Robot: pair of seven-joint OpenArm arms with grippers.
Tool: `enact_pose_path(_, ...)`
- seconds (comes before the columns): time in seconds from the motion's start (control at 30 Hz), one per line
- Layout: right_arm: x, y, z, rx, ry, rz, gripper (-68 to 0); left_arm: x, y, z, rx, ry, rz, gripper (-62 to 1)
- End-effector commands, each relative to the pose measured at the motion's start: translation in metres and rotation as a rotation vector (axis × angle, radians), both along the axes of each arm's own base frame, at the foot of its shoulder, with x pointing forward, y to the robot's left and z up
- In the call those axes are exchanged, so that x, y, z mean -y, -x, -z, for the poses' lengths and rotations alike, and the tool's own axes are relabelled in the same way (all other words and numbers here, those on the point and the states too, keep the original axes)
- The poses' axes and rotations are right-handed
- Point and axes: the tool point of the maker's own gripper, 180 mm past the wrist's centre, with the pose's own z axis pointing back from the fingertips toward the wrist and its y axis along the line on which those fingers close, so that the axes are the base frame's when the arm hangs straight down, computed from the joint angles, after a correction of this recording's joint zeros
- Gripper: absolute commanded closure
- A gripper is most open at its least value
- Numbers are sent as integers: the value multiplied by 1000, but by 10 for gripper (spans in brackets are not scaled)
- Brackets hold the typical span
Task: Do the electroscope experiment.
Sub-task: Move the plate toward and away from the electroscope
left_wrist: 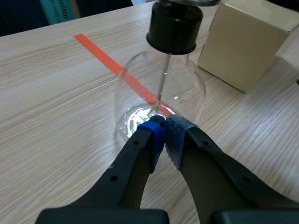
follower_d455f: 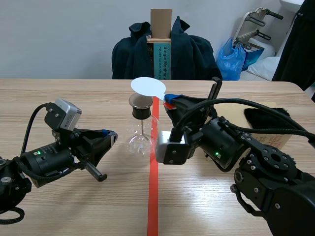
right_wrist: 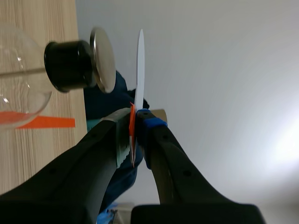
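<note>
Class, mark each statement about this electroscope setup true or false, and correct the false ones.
1. The right gripper holds a white disc by its orange handle. True.
2. The white disc lies flat on the table. False: it is held in the air just above the electroscope's metal plate, with a gap between them.
3. The left gripper is wide open. False: its fingers meet, with the tips at the foot of the glass flask.
4. The electroscope stands upright on the table. True.
</note>
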Motion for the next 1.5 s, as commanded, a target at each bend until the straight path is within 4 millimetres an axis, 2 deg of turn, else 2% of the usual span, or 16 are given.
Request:
enact_pose_path(0.0, 2, -2, -7, 31, 3, -12, -8, 1, -6, -12, 40, 27, -10, -42)
enact_pose_path(0.67, 0, -1, -6, 25, 7, -23, -8, 0, -6, -10, 48, 3, -13, -42)
enact_pose_path(1.07, 28, -26, -2, -3, 10, 182, -8, 0, -6, -10, 45, 1, -12, -42)
enact_pose_path(1.47, 43, -35, 0, -14, 17, 278, -8, 0, -6, -9, 39, -4, -12, -42)
